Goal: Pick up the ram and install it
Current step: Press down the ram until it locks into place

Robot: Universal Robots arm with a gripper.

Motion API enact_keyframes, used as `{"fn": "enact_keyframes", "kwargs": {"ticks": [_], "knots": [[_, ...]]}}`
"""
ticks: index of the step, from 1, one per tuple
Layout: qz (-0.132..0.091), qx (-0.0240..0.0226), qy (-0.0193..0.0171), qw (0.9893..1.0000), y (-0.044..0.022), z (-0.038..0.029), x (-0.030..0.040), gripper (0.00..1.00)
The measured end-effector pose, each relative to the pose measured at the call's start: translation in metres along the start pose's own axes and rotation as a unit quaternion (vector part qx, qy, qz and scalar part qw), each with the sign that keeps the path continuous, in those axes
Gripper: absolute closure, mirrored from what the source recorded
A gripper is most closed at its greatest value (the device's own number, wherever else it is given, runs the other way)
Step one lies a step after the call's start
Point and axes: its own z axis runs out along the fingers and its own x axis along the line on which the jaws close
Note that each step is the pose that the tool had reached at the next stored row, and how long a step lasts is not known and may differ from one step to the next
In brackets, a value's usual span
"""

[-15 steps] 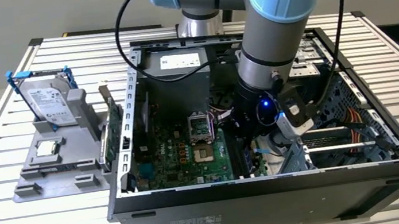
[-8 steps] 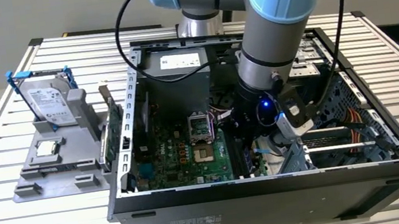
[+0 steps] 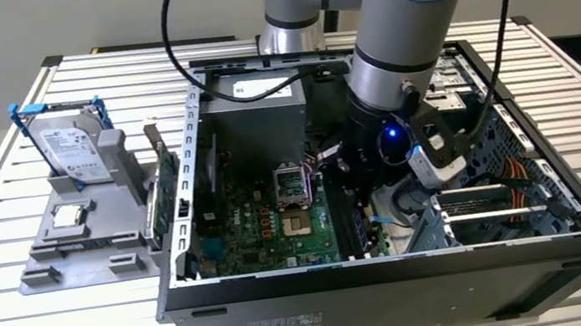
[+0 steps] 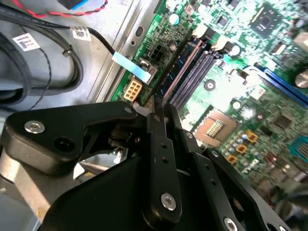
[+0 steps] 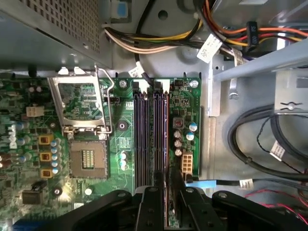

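The ram [image 5: 167, 144] is a thin dark stick seen edge-on, standing in the outermost of the long memory slots [image 5: 144, 139] on the green motherboard [image 5: 120, 159]. In both wrist views my gripper [image 5: 166, 195] is shut on its near end, one black finger [image 5: 149, 207] on each side. In the second wrist view the ram [image 4: 174, 67] runs away from my gripper [image 4: 162, 113] along the slots [image 4: 197, 72]. In the exterior view my gripper [image 3: 369, 199] reaches down inside the open computer case [image 3: 395, 271], over the board's right part.
The CPU socket [image 5: 86, 161] with its raised metal frame lies beside the slots. Cable bundles [image 5: 260, 139] and drive bays [image 3: 498, 203] crowd the case's other side. On the table at the exterior view's left, a grey holder [image 3: 88, 248] carries a hard drive [image 3: 76, 153] and a green card [image 3: 166, 196].
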Motion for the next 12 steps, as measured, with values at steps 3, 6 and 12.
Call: {"fn": "enact_keyframes", "kwargs": {"ticks": [3, 6, 12], "knots": [[0.0, 0.0001, 0.0, 1.0, -0.0001, -0.0007, 0.0, 1.0], [0.0, 0.0, 0.0, 1.0, -0.0001, -0.0016, 0.0001, 1.0], [0.0, 0.0, 0.0, 1.0, -0.0002, -0.0028, 0.0001, 1.0]]}}
